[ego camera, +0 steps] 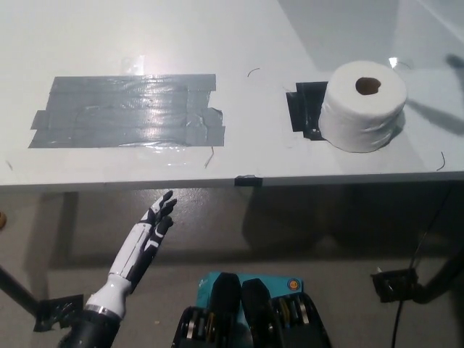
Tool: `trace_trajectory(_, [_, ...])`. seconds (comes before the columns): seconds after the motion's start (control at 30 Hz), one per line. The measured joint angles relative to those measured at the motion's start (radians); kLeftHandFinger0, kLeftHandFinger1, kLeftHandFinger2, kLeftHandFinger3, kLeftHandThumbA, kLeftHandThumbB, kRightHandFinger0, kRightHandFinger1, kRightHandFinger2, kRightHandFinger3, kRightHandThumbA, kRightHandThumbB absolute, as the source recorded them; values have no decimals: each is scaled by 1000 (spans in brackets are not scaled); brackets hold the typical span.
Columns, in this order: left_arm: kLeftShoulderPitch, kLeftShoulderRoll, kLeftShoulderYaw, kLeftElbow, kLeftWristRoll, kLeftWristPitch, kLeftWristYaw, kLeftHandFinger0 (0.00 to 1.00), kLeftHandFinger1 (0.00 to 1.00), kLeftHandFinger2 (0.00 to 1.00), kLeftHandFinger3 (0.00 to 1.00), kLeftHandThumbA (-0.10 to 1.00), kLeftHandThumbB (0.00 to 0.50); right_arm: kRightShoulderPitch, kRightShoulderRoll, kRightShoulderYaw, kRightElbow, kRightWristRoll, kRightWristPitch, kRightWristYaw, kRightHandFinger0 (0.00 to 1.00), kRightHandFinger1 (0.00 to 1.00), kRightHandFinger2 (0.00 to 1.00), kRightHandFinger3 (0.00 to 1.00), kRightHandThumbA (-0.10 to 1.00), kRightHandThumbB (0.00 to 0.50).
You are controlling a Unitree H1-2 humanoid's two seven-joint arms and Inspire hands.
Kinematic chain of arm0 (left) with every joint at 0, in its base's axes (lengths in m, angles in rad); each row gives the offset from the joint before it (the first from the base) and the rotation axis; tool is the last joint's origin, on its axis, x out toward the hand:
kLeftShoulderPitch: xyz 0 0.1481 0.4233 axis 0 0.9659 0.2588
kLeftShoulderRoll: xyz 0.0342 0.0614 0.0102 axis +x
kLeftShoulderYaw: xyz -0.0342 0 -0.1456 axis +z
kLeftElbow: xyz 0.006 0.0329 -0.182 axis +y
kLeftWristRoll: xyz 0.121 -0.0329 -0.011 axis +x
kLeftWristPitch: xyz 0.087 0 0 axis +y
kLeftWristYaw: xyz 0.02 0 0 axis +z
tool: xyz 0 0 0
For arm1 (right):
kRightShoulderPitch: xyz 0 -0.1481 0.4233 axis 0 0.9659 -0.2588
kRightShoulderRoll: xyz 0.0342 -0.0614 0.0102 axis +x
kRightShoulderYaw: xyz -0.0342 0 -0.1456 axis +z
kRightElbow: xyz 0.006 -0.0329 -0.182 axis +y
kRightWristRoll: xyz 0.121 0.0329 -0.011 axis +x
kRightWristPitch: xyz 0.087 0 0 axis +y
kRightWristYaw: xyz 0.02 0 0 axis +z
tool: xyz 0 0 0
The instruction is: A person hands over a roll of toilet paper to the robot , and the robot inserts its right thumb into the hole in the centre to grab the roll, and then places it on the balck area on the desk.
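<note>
**Roll standing on the black patch**

Toilet paper roll (363,106) stands upright on the white desk (246,43), its axis vertical and its brown cardboard core opening facing straight up. It is a soft, plump white cylinder with faintly ridged sides, and it covers most of the black area (303,109), a dark tape patch whose left part shows beside the roll's base. Nothing grips the roll.

Well apart to the left lies a wide rectangle of grey tape (127,111), laid in overlapping strips, glossy and wrinkled where light catches it. A small dark tab (248,179) sits on the desk's front edge.

The white left hand (157,221) hangs below the desk edge, over the grey-brown floor, fingers apart and extended, holding nothing. The right hand is out of the picture. A black cable and small box (395,284) lie on the floor at lower right.
</note>
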State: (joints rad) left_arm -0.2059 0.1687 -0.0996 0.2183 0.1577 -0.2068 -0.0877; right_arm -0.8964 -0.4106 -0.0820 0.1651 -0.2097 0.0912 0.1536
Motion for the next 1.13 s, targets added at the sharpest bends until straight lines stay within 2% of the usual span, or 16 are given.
trace_trajectory(0.13, [-11, 0, 0, 2, 0, 0, 0, 989, 1000, 1000, 1000, 1000, 28, 108, 26, -2, -111, 4, 3, 0, 1000, 1000, 1000, 1000, 1000, 357])
trace_trajectory(0.3, [-23, -1, 0, 4, -2, 0, 0, 975, 1000, 1000, 1000, 1000, 12, 353, 109, 6, -315, 10, -2, -2, 1000, 1000, 1000, 1000, 1000, 357])
trace_trajectory(0.37, [-24, -1, 0, 5, -2, 0, 0, 963, 1000, 1000, 1000, 1000, 15, 432, 140, 15, -376, 12, -5, -3, 1000, 1000, 1000, 1000, 997, 329])
trace_trajectory(0.5, [-25, -3, 1, 4, -4, -1, 1, 960, 1000, 1000, 1000, 1000, 25, 619, 218, 45, -509, 30, -52, -9, 1000, 1000, 1000, 1000, 882, 344])
trace_trajectory(0.53, [-24, -4, 1, 3, -3, -1, 2, 960, 1000, 1000, 1000, 1000, 27, 677, 247, 57, -513, 39, -77, -10, 1000, 1000, 1000, 1000, 847, 331])
trace_trajectory(0.67, [-14, -11, 0, -10, -4, -1, 2, 957, 1000, 1000, 1000, 1000, 34, 742, 288, 62, -397, 45, -138, -24, 1000, 1000, 1000, 1000, 825, 367])
trace_trajectory(0.7, [-9, -16, 0, -14, -4, -1, 2, 953, 1000, 1000, 1000, 1000, 26, 747, 293, 62, -341, 46, -155, -29, 1000, 1000, 1000, 1000, 822, 358])
trace_trajectory(0.73, [-5, -19, 0, -16, -4, -1, 2, 954, 1000, 1000, 1000, 1000, 27, 750, 295, 62, -310, 46, -160, -32, 1000, 1000, 1000, 1000, 802, 328])
trace_trajectory(0.9, [30, -31, 0, -21, -4, -1, 2, 955, 1000, 1000, 1000, 1000, 44, 768, 296, 63, -148, 44, -204, -38, 1000, 1000, 1000, 1000, 751, 305])
trace_trajectory(0.93, [41, -32, 0, -24, -3, -1, 2, 949, 1000, 1000, 1000, 1000, 50, 773, 296, 64, -121, 44, -212, -38, 1000, 1000, 1000, 1000, 763, 332])
trace_trajectory(1.0, [58, -32, 0, -32, -3, -1, 2, 947, 1000, 1000, 1000, 1000, 50, 782, 295, 66, -92, 44, -222, -38, 1000, 1000, 1000, 1000, 775, 346])
trace_trajectory(1.13, [87, -35, 0, -41, -3, -1, 2, 952, 1000, 1000, 1000, 1000, 52, 799, 290, 66, -69, 45, -235, -37, 1000, 1000, 1000, 1000, 757, 329])
